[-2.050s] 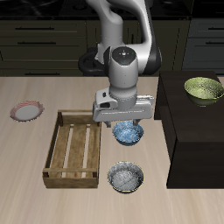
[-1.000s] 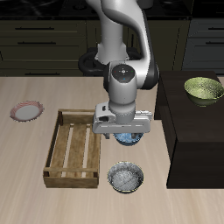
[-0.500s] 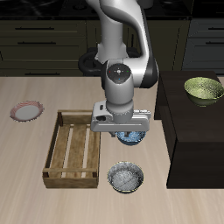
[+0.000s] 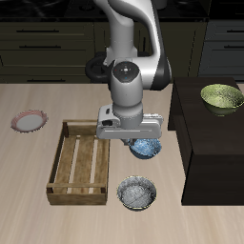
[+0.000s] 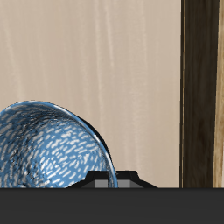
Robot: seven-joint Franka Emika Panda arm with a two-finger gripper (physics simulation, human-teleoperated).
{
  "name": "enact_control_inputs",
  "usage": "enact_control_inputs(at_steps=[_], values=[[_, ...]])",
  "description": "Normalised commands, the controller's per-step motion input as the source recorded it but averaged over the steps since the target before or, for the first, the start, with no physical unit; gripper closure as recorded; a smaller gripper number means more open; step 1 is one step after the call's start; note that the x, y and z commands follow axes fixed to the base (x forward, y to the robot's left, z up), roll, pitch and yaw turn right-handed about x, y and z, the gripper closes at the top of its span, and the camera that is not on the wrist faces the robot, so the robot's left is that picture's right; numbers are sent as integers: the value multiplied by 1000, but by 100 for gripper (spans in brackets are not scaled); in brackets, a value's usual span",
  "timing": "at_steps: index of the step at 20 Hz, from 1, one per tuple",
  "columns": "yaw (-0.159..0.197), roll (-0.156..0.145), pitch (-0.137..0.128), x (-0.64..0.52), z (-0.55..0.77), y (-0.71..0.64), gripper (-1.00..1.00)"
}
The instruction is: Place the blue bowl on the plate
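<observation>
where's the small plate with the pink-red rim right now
In the exterior view the small pink-red rimmed plate lies on the table by itself, beyond the far side of the wooden crate from the light blue bowl, a little farther back than the crate.
</observation>
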Motion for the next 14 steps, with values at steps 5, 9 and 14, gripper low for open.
enact_control_inputs(at_steps=[5,9,14], values=[[15,36,-44,-72,277,113,100],[11,13,-28,-45,228,5,100],[13,14,-25,-159,294,-65,100]])
